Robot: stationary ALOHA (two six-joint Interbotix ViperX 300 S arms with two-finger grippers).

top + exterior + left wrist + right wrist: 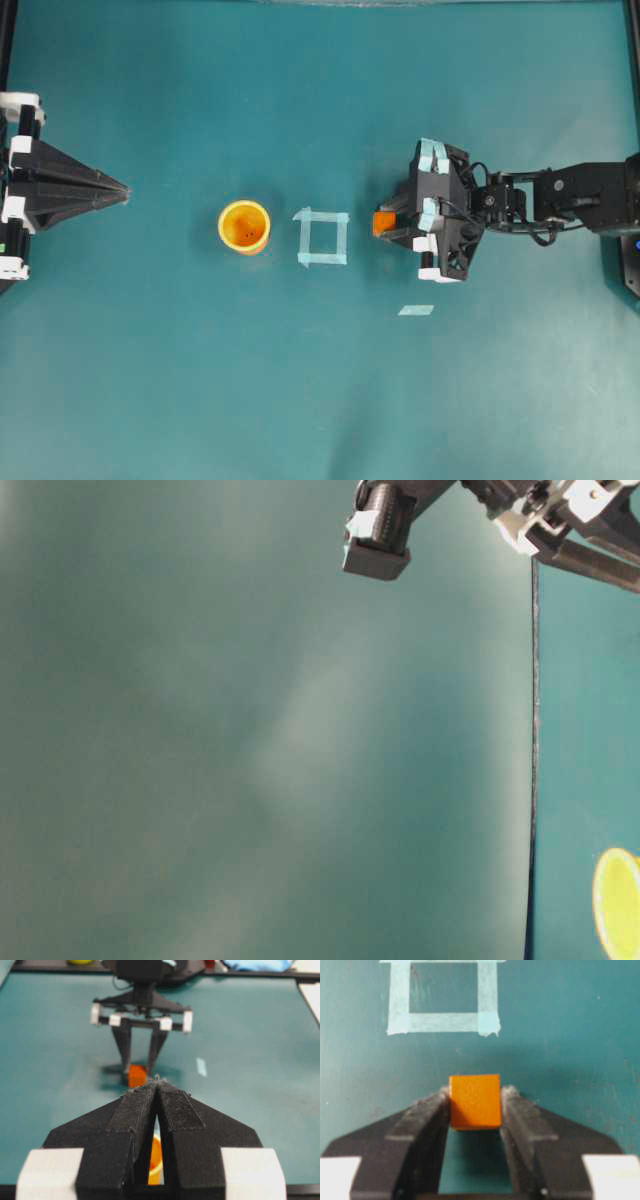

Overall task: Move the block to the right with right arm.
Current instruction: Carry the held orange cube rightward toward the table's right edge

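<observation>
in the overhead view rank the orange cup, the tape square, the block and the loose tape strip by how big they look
1. Orange cup and tape square: about alike, too close to rank.
2. Block, though the right hand covers part of it.
3. Loose tape strip: looks smallest.

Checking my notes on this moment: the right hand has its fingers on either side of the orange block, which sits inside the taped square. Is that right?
Not quite. The block lies outside the taped square, between it and the right hand, whose fingers do flank it. The right wrist view shows this.
</observation>
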